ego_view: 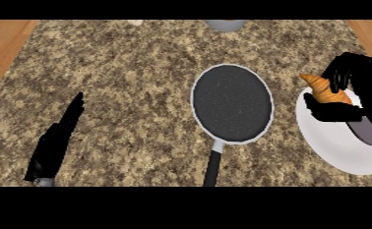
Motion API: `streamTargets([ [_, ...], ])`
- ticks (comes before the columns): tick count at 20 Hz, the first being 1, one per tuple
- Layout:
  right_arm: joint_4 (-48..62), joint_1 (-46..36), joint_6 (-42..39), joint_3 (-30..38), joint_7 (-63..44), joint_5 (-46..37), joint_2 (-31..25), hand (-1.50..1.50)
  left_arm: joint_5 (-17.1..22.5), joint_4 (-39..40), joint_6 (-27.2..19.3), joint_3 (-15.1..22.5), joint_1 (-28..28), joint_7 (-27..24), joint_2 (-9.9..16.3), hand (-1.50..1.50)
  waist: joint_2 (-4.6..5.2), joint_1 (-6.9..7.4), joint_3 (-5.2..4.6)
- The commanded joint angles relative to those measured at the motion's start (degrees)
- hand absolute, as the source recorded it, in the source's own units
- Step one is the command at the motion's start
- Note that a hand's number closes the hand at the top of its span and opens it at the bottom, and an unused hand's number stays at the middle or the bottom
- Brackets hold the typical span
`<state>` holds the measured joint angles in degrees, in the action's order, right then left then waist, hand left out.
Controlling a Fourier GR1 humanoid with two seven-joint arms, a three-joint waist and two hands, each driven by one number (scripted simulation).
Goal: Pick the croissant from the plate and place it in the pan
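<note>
Right hand curled, fingers pinching croissant over plate at three o'clock. Left hand resting (fingers straight). Could slip mid-carry toward pan — only one end pinched — landing on bench.

- No text, label, brand, number or sign could be read anywhere in the head view.
- Pan: dark speckled inner surface with a pale rim; no marking was legible on it; its handle was plain black.
- Plate: plain white; no print or stamp was seen.
- Counter: granite speckle only; nothing written on it.
- Croissant: no wrapper or tag showed.
- Right hand and left hand: plain black surfaces; no lettering was visible.
</note>
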<state>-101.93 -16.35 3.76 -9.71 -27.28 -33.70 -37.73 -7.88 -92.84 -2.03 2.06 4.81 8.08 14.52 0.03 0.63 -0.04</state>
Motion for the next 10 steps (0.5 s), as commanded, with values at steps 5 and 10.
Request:
streamTargets([
  [5, 18.5, -13.7, 1.9, -5.1, 0.5, -2.8, 15.5, 1.5, -0.9, 2.0, 0.3, 0.1, -3.5, 0.7, -1.3, 0.0, 0.25, 0.39, 0.04],
  [10, 35.0, -21.4, 5.2, -5.5, 3.7, -4.8, 23.6, 1.5, -1.1, -0.2, 0.9, -0.1, 0.5, -0.6, -0.8, 0.0, 0.29, 1.05, 0.06],
])
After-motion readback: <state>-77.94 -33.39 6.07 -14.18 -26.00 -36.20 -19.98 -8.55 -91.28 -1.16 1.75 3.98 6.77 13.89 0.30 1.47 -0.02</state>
